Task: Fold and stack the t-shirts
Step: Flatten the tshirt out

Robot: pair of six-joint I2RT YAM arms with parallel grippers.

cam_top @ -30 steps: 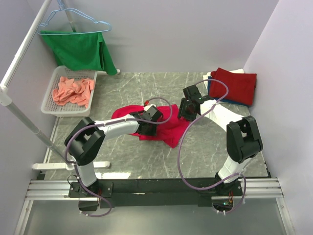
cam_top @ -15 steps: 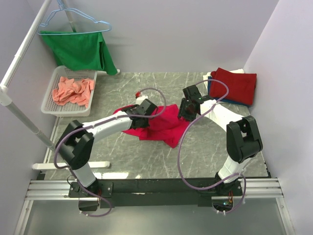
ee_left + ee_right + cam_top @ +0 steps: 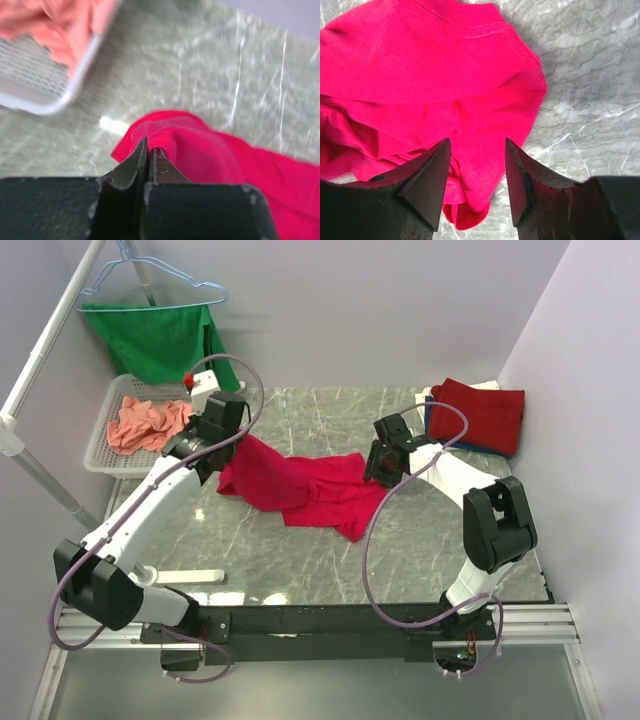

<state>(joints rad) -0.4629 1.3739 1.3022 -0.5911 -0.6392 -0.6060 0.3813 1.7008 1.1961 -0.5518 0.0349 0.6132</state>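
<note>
Left wrist: we see left tool (image 3: 148, 145) clamped on the pinkish-red t-shirt (image 3: 225, 155); right wrist: right tool (image 3: 476, 145) partly open, seemingly above it.

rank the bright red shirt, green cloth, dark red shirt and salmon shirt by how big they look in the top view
1. bright red shirt, spread out, clearly largest
2. green cloth
3. dark red shirt and salmon shirt: they look about alike, so not ranked

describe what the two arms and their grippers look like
The left arm and right arm have white links with bulky black joints, each trailing a looping mauve cable. The left gripper and right gripper have black, wedge-shaped fingers tapering to points.
</note>
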